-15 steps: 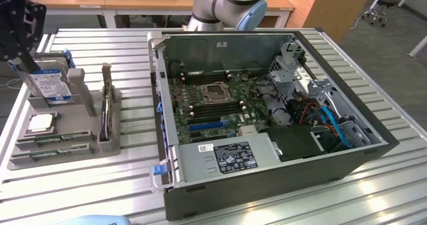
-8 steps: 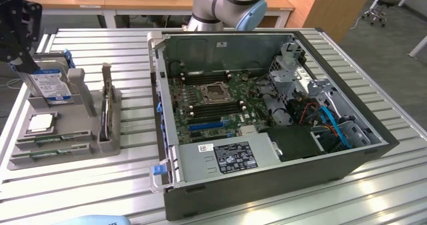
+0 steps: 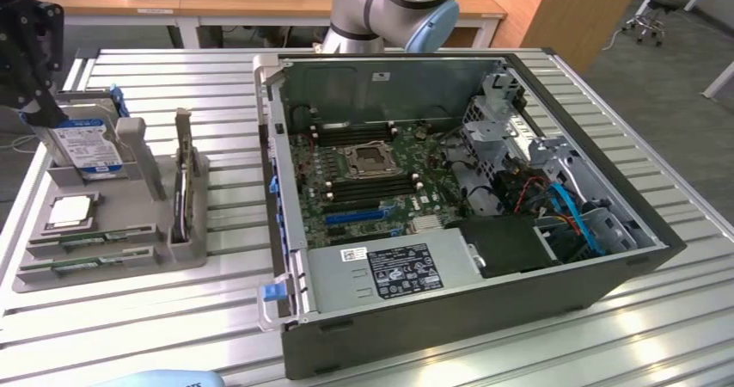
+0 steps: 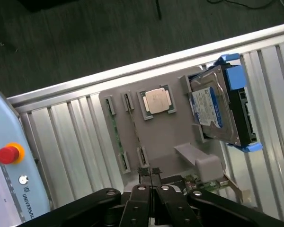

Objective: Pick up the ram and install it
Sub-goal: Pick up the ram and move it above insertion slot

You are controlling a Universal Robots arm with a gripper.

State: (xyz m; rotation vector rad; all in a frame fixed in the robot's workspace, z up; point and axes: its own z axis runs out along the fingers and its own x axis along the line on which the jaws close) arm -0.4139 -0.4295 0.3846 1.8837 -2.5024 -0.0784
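Observation:
Two ram sticks [image 3: 92, 241] [image 3: 86, 265], thin green boards, lie in slots at the front of a grey tray [image 3: 137, 206] on the exterior view's left. In the wrist view they stand edge-on, the first ram [image 4: 116, 132] and the second ram [image 4: 135, 128], side by side in grey holders. My gripper [image 3: 46, 116] hangs high over the tray's back end near the hard drive. The gripper [image 4: 151, 177] is shut with nothing between its black fingers, well above both sticks. The open computer case [image 3: 459, 318] shows dark memory slots [image 3: 367, 183] beside the processor socket [image 3: 370, 157].
A silver hard drive [image 4: 213, 106] with a blue label stands in the tray beside a square silver processor [image 4: 157, 101]. A tall card [image 3: 181, 176] stands upright at the tray's edge. A light-blue teach pendant [image 4: 12, 189] with a red button lies on the slatted metal table [image 3: 642, 353].

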